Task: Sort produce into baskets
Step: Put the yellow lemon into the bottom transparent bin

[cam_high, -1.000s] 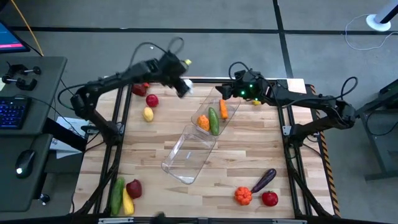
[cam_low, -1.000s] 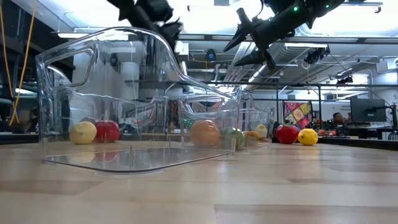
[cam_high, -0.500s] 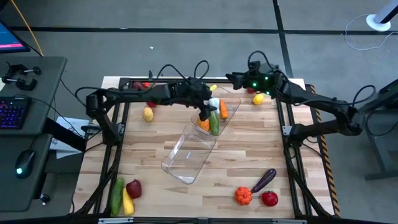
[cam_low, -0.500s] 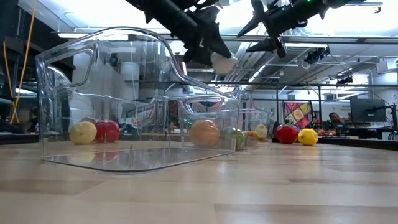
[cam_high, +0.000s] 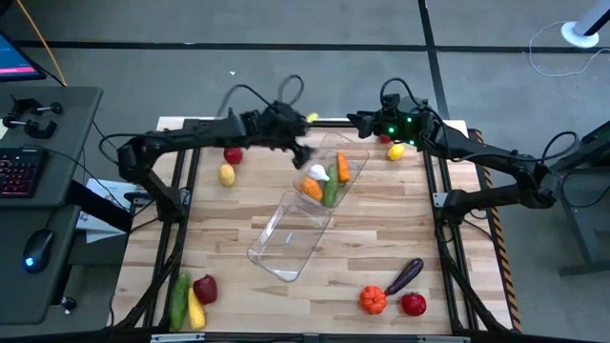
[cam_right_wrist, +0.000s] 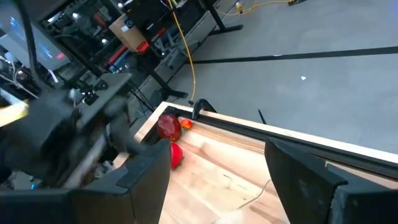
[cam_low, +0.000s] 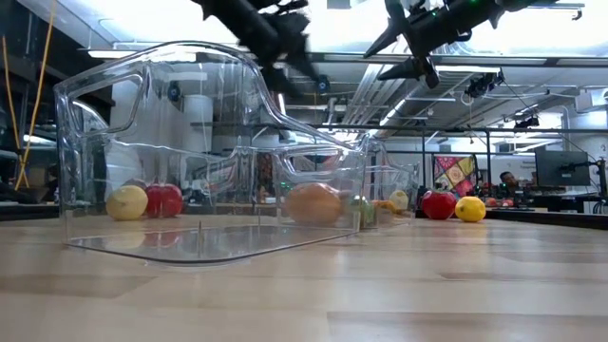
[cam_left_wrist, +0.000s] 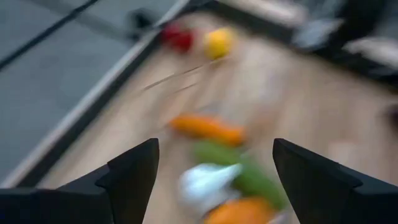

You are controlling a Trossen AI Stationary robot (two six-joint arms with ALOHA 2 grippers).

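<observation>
The white garlic (cam_high: 315, 171) lies in the far basket (cam_high: 345, 145) with the carrot (cam_high: 342, 167) and cucumber (cam_high: 330, 190). The left gripper (cam_high: 297, 152), jaws released and empty, should rise clear before seeking more produce; the right gripper (cam_high: 355, 120) waits, jaws parted.

So the wooden table (cam_high: 381, 229) sits on a grey floor (cam_high: 114, 38) with dark seam lines running across it. Just left of the table there's a dark desk (cam_high: 43, 191) with a keyboard (cam_high: 21, 171) and mouse (cam_high: 34, 248) on it. Looking level past the table, you get an open ceiling with pipes (cam_low: 380, 95), bright strip lights (cam_low: 123, 54) and a monitor (cam_low: 560, 167) far off at the back
</observation>
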